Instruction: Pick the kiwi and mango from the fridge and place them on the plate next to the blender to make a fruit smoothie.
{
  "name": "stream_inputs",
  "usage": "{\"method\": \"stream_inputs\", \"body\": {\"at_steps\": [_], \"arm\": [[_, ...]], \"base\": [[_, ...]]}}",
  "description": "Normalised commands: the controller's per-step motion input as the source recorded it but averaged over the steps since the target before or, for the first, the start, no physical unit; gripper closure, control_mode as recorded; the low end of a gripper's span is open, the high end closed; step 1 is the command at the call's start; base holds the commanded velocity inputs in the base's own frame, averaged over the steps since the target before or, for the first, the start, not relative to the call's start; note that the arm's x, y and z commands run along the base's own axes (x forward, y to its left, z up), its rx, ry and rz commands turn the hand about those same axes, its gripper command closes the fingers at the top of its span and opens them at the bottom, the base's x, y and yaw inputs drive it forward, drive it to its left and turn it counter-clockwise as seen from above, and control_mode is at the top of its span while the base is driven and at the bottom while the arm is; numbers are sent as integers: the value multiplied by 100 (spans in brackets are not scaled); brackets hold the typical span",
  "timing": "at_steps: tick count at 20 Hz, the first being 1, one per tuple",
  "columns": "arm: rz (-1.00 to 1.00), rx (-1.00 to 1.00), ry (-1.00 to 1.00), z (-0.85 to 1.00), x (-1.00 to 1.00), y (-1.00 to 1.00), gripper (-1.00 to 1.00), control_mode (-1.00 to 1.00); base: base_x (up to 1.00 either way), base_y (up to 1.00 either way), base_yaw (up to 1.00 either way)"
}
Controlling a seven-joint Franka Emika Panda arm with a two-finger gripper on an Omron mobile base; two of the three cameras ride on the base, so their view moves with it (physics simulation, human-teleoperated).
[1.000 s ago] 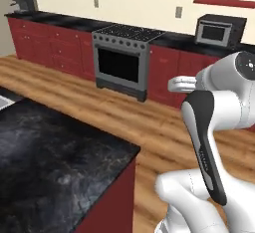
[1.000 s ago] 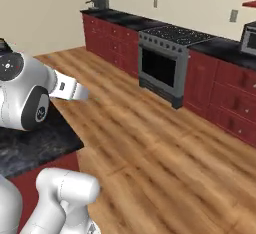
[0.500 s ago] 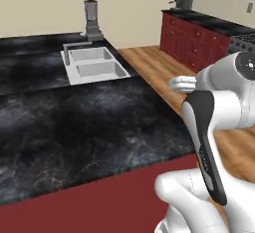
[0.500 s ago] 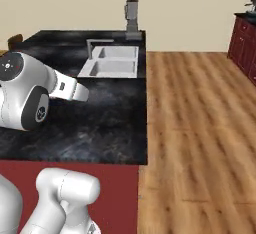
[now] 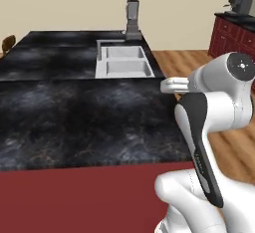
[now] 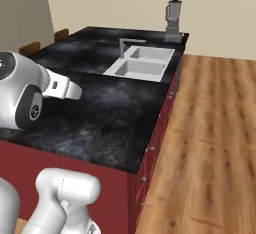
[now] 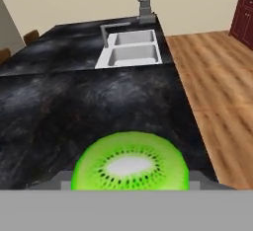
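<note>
The kiwi [image 7: 129, 166], its cut green face with a white core turned to the hand camera, sits low in the hand view, and my gripper [image 7: 129, 179] is shut on it; grey finger tips [image 7: 63, 177] peek out on either side. It hangs over the near part of a black stone island counter [image 5: 74, 107]. At the counter's far end stands the grey blender [image 5: 132, 18] [image 6: 173, 20] [image 7: 144, 0]. The plate, the mango and the fridge are out of view.
A white double sink [image 5: 124, 62] [image 6: 142, 63] [image 7: 131, 47] with a faucet lies between me and the blender. Wooden chairs [image 6: 30, 48] stand at the island's far left side. Wooden floor [image 6: 215, 128] runs along the right, with red cabinets [image 5: 234, 38] beyond it.
The whole picture has swung: the base has turned from the stove wall with red cabinets to the black island, which now stretches ahead with sink and blender. The arm keeps its pose.
</note>
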Motion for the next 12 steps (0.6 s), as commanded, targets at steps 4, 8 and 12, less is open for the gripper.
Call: {"method": "stream_inputs", "body": {"at_steps": [4, 8, 12], "arm": [[0, 0, 0, 0, 0, 0, 100, 100], [0, 0, 0, 0, 0, 0, 100, 100], [0, 0, 0, 0, 0, 0, 100, 100]], "base": [[0, -100, -3], [0, -100, 0], [5, -100, -3]]}}
